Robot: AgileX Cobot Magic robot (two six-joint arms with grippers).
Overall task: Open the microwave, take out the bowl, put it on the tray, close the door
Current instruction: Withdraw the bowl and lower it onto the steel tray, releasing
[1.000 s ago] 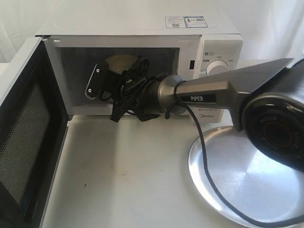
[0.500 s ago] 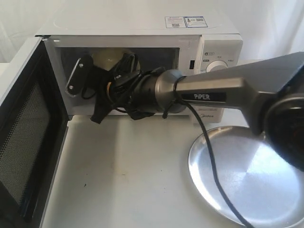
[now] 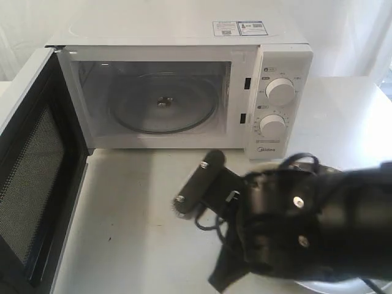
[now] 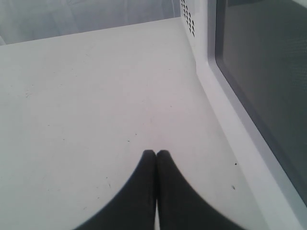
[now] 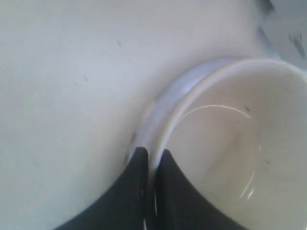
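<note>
Right gripper (image 5: 151, 158) pinched shut on bowl (image 5: 230, 143) rim. The grip looks thin, so bowl may slip or tip landing on tray (image 3: 327, 288), mostly hidden lower right. Left gripper (image 4: 156, 155) closed, empty.

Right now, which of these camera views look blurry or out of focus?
Right wrist view: soft throughout, with the bowl rim and the right hand smeared. Exterior view: the microwave is sharp, while the close dark arm is blurred. Left wrist view: fairly crisp.
</note>
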